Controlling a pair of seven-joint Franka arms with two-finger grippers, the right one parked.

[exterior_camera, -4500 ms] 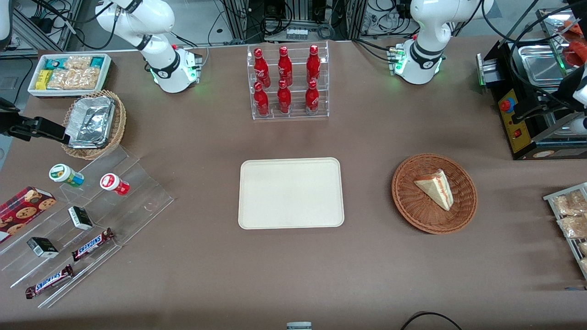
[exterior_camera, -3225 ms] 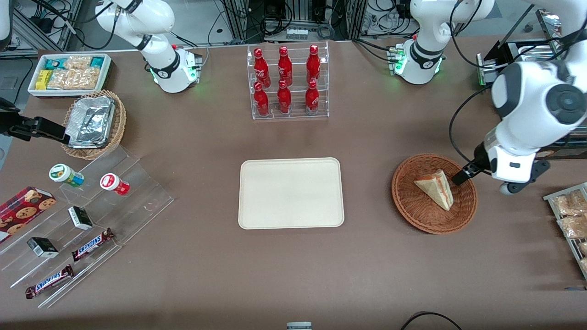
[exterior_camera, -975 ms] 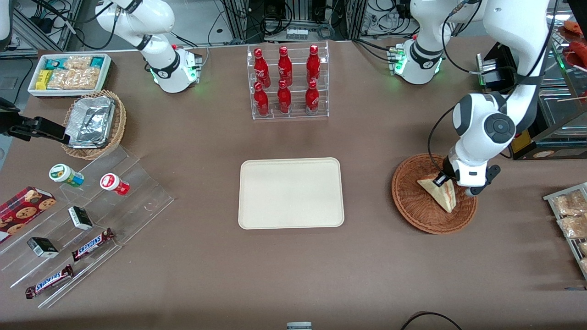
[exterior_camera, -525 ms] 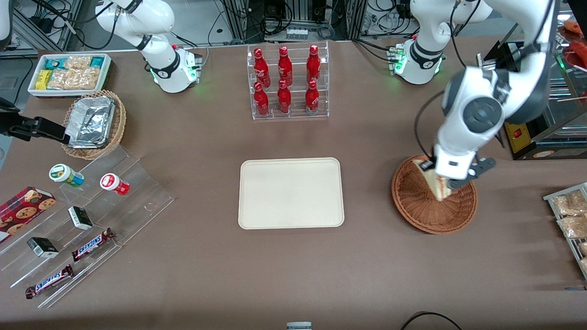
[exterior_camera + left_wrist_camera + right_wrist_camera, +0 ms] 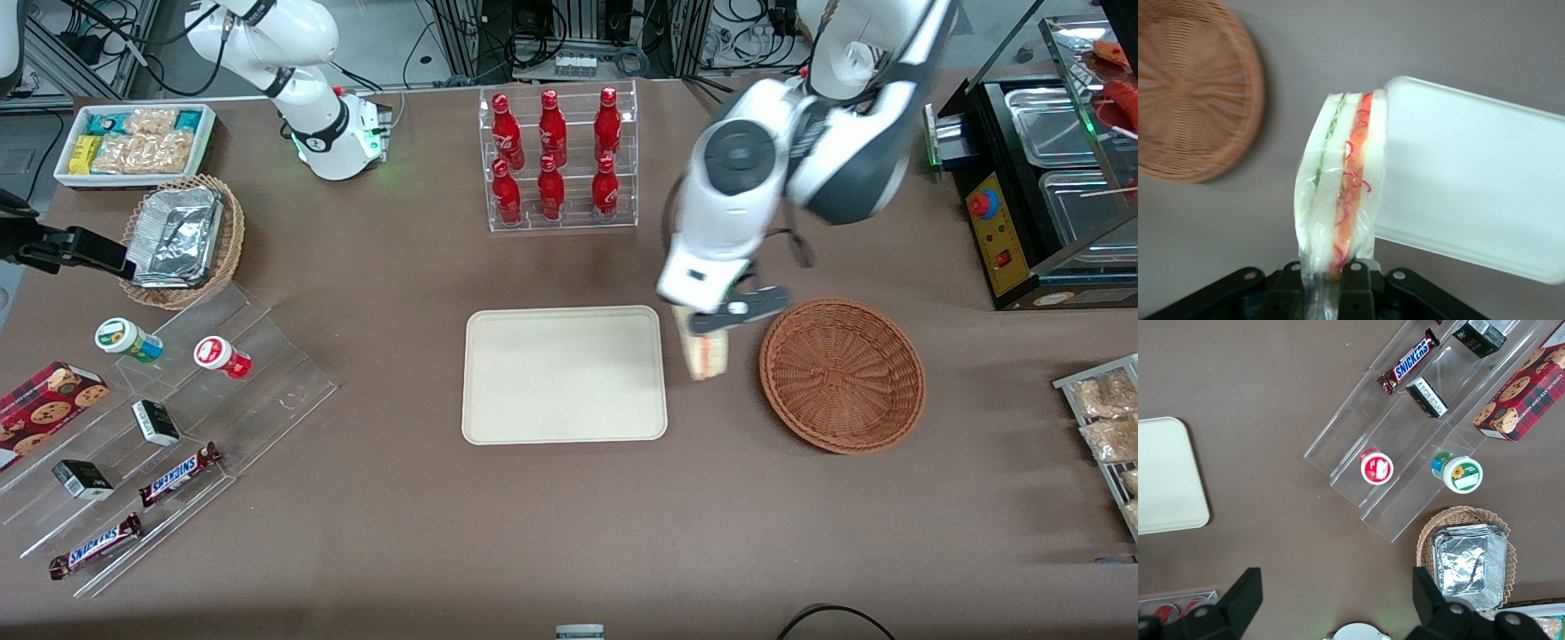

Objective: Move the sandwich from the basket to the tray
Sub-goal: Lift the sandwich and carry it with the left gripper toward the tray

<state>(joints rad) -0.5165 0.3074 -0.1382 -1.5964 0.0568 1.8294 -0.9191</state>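
End effector point(image 5: 1323, 280) clamps plastic-wrapped wedge sandwich point(image 5: 1341, 200) between woven basket point(image 5: 842, 373) and smooth tray point(image 5: 564, 374).

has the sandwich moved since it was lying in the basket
Yes. The sandwich, clamped in the gripper, has left the basket and now hangs between it and the tray.

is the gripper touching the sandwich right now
Touching. The left wrist view shows the gripper with its fingers closed on the sandwich, held between basket and tray.

Sandwich point(image 5: 1341, 200) showing white bread, red/green filling (clear wrap); reddish-brown woven basket point(image 5: 842, 374); cream tray point(image 5: 564, 374); black gripper point(image 5: 1325, 293).
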